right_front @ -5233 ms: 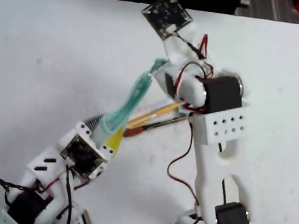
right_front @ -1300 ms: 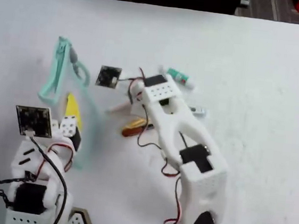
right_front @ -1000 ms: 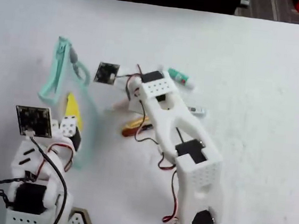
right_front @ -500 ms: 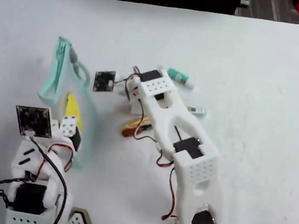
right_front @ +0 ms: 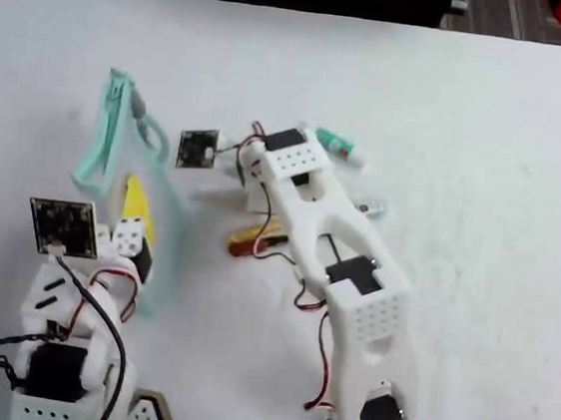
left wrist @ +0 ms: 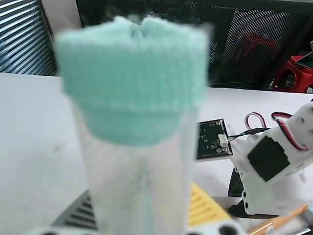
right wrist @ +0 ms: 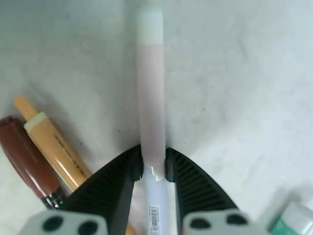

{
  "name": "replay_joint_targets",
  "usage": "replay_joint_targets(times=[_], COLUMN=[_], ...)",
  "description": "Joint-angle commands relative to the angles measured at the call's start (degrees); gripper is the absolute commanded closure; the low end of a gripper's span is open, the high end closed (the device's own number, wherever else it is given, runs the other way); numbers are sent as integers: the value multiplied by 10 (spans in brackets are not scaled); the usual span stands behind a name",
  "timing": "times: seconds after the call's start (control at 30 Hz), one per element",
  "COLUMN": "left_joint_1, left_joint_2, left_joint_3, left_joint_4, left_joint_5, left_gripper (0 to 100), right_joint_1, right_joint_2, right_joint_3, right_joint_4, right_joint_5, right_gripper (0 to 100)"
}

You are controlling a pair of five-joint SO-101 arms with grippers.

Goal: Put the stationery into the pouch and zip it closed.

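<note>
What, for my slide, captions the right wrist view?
Right end effector shut on a pale pink plastic pen beside a slim orange pen.

A clear plastic pouch with mint-green knitted trim [right_front: 117,143] is at left. Centre, a pale pink white-tipped pen [right wrist: 150,98] lies beside an orange pen [right wrist: 54,142] and brown pen [right wrist: 27,161]; a green-white tube [right_front: 335,146] lies farther right.

White surface [right_front: 490,122], matte, evenly lit, a few faint marks. Beyond its far edge the room is dark. Slatted blinds [left wrist: 19,34] at one back corner, a pale wall strip [left wrist: 61,12] beside them. Black mesh panel [left wrist: 254,34] behind, with a red object [left wrist: 293,73] low against it.
</note>
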Motion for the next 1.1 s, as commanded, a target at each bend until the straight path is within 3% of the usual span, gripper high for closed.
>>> replay_joint_targets(times=[0.0, 0.27, 0.63, 0.9, 1.07], left_joint_1=[-1, 0, 133, 178, 182], left_joint_2=[-6, -6, -6, -6, -6], left_joint_3=[-16, -12, -25, -17, 2], left_joint_4=[1, 1, -10, -52, -57], left_joint_5=[3, 0, -55, -58, -59], left_gripper=[976, 978, 978, 977, 976], right_joint_1=[22, 57, 88, 138, 124], right_joint_2=[1, -4, -139, -281, -424], right_joint_3=[2, 2, 6, 4, 3], right_joint_4=[-11, -62, -8, 41, 51], right_joint_5=[-65, -177, -438, -519, -529], right_gripper=[982, 982, 982, 982, 982])
